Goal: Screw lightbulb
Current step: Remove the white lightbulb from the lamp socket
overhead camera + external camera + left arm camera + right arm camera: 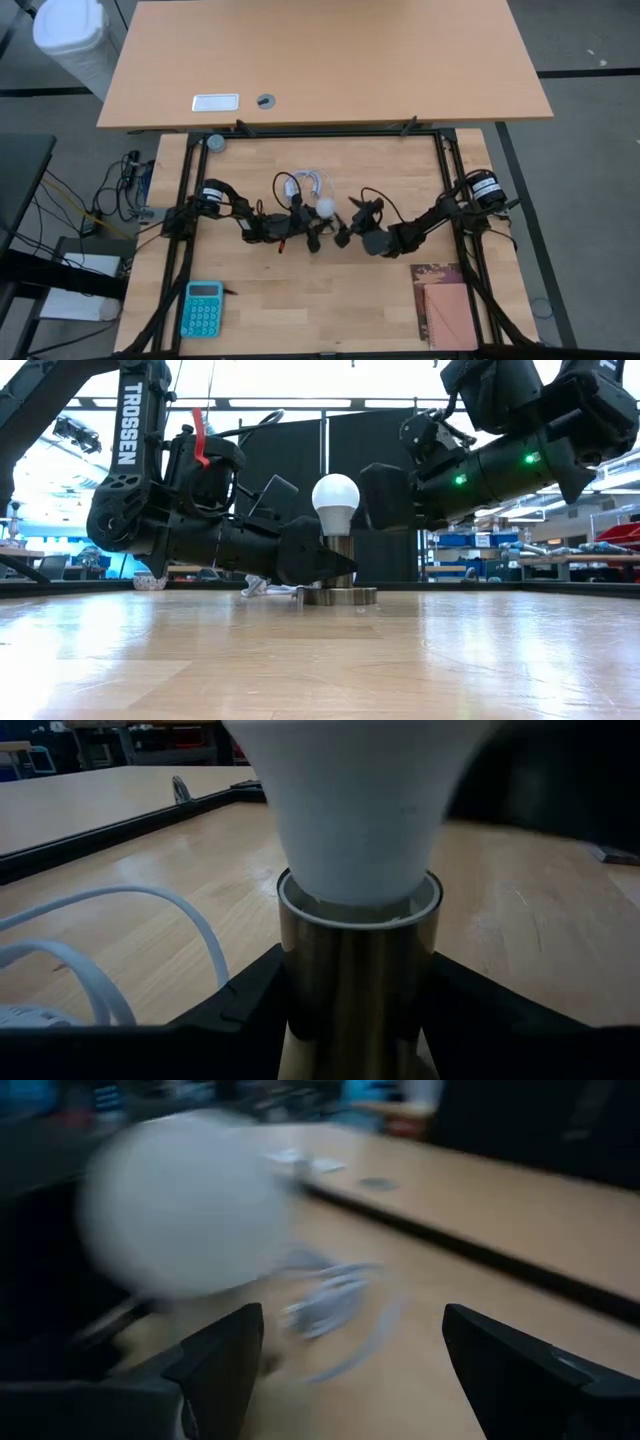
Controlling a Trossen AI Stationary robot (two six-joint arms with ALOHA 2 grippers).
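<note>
In the low view, bare table [320, 660] lies nearest. Beyond it stands the socket [338, 563], a brass-coloured tube on a flat round base [336, 596], with the bulb [336, 505] upright in its top, globe up. The left wrist view shows the bulb's [360, 810] narrow end down inside the socket [358, 980] rim.

The left gripper [322, 563] lies low along the table and its two dark fingers [250, 995] press against the socket tube from either side, clamped on it just below the bulb.

The right gripper [350, 1370] hangs close by on the bulb's other side, level with the globe, its fingers [225, 1355] spread wide and holding nothing; the bulb [180, 1205] is just ahead of them, apart.

Behind the socket lies a white cable [305, 183] in loops. From above, the bulb [326, 207] sits mid-table between the two arms. Farther off, a blue calculator [202, 309] and a notebook [447, 305] lie near opposite corners.
</note>
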